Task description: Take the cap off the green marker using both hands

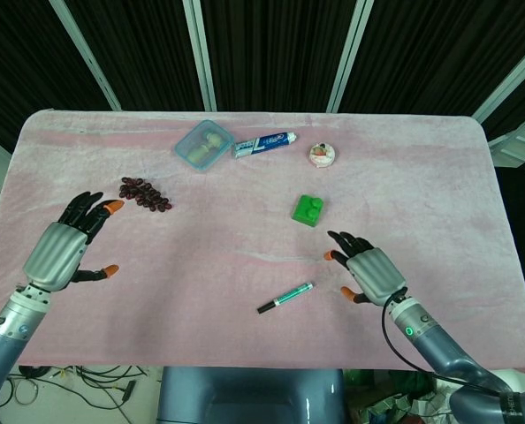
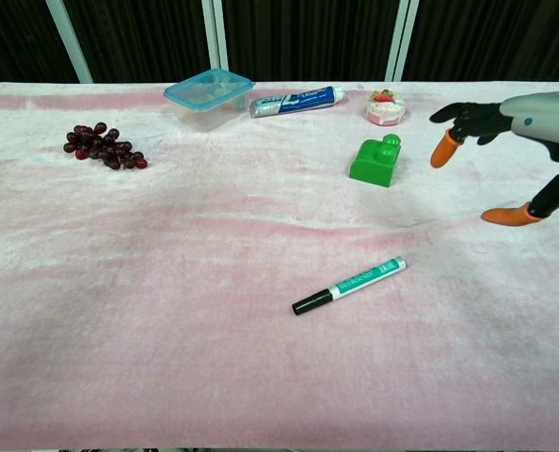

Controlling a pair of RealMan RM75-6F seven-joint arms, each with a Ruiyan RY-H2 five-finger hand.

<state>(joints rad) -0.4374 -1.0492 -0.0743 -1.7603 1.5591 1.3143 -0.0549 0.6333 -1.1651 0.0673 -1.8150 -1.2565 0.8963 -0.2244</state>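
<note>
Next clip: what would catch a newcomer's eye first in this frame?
The green marker lies alone, cap on, near the front middle of the pink cloth. The right robot hand hovers open just to its right; the left robot hand is open far off by the left edge. A bright green block sits behind the marker.
</note>
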